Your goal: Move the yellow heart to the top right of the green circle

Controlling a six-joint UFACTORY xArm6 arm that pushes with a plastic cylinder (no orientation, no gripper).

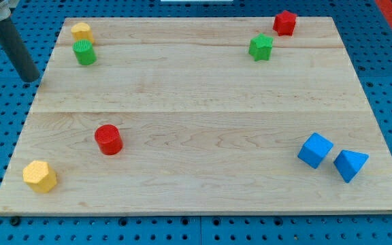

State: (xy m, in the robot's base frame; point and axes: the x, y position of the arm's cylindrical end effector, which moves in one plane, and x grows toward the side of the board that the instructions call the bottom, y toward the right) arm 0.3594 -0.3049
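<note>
The yellow heart (81, 30) lies near the board's top left corner. The green circle (84, 52) sits just below it, touching or nearly touching. The heart is directly above the circle, a little to its left. My tip (32, 79) is at the view's left, just off the wooden board's left edge, to the left of and below the green circle, apart from both blocks. The dark rod slants up to the view's top left corner.
A red circle (107, 139) and a yellow hexagon (39, 176) lie at the lower left. A green star (260, 47) and a red star (285, 22) are at the top right. A blue cube (315, 150) and a blue triangle (350, 164) are at the lower right. The wooden board (203, 102) rests on blue pegboard.
</note>
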